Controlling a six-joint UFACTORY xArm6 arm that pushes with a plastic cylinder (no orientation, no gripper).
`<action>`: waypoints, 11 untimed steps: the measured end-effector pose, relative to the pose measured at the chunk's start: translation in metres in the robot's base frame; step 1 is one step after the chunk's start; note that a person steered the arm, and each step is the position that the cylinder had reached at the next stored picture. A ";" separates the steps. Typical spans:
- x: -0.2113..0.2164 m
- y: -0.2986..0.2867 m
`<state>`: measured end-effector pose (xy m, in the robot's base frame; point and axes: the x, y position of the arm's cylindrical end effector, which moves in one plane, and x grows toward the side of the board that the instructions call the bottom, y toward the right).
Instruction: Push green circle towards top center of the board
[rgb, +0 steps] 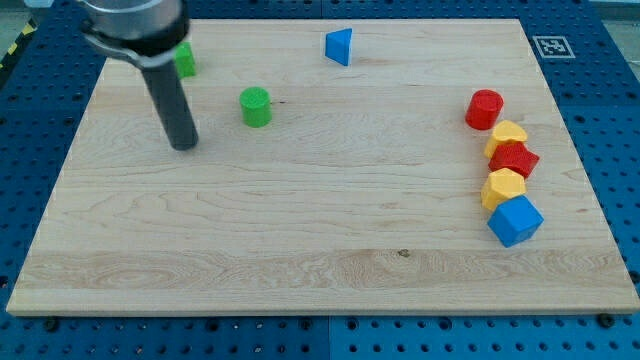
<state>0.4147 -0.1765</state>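
Standing over the wooden counter (300, 230), the arm carries no pincer at all, only a dark rod, so there is nothing to be apart or clamped; the tip (184, 147) rests on the wood with nothing touching it. The green circle (255, 106) sits to the view's right of the tip and a little toward the view's top, near but clearly apart from it. A second green block (185, 60), its shape half hidden by the rod, lies straight toward the view's top from the tip. Farther right and up is the blue triangle (339, 46), and well away to the right runs a column of red, yellow and blue blocks that plays no part. By my reading this is the approach step: contact is not yet made. The top centre lies up and right of the circle, so the tip would do best to slide further under it, toward the view's bottom, then push up and right, minding the blue triangle close to that path.
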 end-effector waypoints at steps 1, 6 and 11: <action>-0.010 0.000; -0.045 0.112; -0.058 0.206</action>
